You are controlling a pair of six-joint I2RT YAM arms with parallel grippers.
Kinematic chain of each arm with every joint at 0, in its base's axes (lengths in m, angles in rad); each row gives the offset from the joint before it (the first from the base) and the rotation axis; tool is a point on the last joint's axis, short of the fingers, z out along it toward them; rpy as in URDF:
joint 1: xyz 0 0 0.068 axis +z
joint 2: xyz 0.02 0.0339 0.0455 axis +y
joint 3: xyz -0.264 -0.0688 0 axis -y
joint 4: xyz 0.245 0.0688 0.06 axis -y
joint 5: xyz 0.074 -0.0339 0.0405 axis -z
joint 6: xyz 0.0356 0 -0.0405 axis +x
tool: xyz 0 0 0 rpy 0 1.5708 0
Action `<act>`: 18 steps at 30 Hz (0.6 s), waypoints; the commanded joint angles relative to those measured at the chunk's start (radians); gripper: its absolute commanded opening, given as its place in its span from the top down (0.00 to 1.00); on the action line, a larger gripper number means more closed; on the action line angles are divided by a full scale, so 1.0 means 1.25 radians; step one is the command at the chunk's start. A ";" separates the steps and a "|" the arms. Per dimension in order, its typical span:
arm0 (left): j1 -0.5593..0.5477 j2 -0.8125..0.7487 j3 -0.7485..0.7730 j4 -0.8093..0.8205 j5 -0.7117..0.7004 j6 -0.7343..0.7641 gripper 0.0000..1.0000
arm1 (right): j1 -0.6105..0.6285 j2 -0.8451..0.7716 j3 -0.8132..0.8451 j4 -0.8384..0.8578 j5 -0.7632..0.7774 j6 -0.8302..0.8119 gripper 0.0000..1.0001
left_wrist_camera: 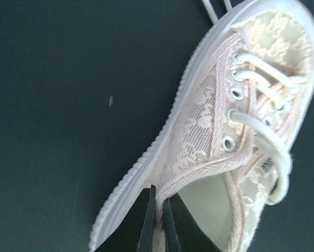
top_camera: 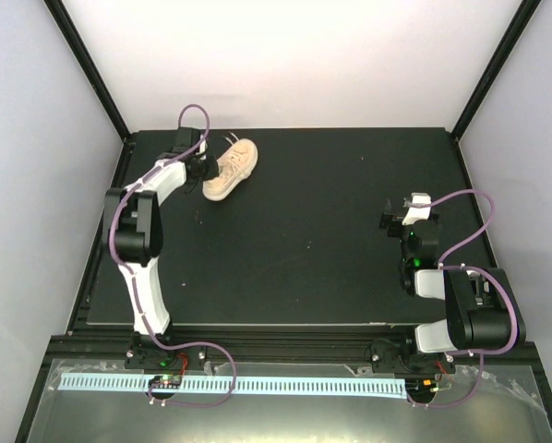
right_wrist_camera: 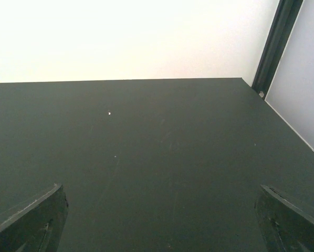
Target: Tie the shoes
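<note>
Left wrist view is showing left jaws pinching the sneaker (left_wrist_camera: 209, 121), seemingly its collar, unclear overhead; right jaws are gaping, empty.

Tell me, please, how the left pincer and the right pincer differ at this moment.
The left pincer is shut, pinching the side wall of the shoe; the right pincer stands wide open, holding nothing. The left pincer reaches to the far left of the table; the right pincer hangs on the right, well apart from the shoe. Both have dark fingers.
</note>
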 commanded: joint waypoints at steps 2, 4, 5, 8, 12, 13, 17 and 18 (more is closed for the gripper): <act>-0.051 -0.281 -0.136 0.065 -0.082 0.085 0.99 | -0.003 -0.038 0.011 0.026 0.123 0.038 0.00; -0.078 -0.348 -0.165 0.033 -0.101 0.097 0.99 | -0.003 -0.094 0.017 -0.036 0.139 0.045 0.00; -0.093 -0.378 -0.175 0.012 -0.110 0.098 0.98 | -0.002 -0.120 0.020 -0.061 0.130 0.038 0.00; -0.156 -0.472 -0.225 -0.015 -0.127 0.083 0.99 | -0.002 -0.186 0.042 -0.146 0.158 0.060 0.00; -0.260 -0.584 -0.275 -0.023 -0.110 0.038 0.99 | -0.002 -0.298 0.112 -0.395 0.262 0.236 0.00; -0.289 -0.604 -0.277 -0.027 -0.113 0.022 0.98 | -0.002 -0.317 0.127 -0.442 0.265 0.260 0.00; -0.382 -0.666 -0.291 -0.009 -0.134 -0.040 0.98 | -0.002 -0.376 0.136 -0.550 0.230 0.367 0.00; -0.398 -0.669 -0.301 0.001 -0.132 -0.063 0.98 | -0.002 -0.390 0.132 -0.559 0.205 0.386 0.00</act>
